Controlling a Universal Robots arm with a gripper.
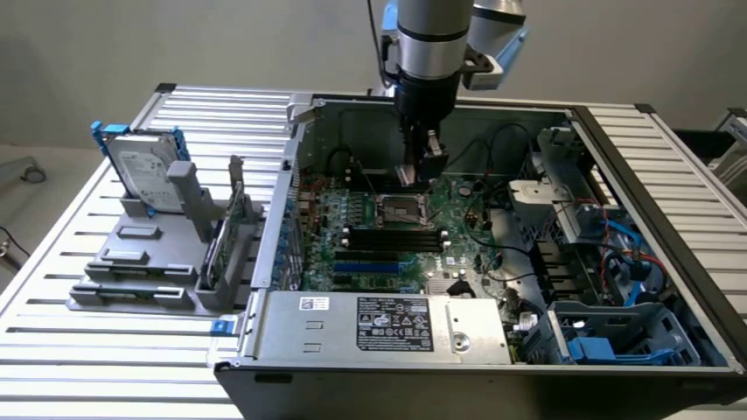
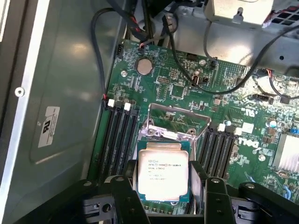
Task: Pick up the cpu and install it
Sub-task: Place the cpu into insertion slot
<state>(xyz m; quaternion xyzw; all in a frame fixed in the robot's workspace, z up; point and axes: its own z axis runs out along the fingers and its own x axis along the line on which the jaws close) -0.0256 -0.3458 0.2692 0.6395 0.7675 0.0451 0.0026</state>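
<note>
Plain grey wall [image 1: 233, 44] at back, slatted alu table [image 1: 70, 350] w/ even light, grey floor [image 1: 30, 210] beside.

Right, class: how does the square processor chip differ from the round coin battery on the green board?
The chip is square and carries printed text; the coin battery is round. The chip is gripped in the claw; the battery sits fixed on the green board. The chip has a green rim around its metal top; the battery has none. Both have silver metal faces.
</note>
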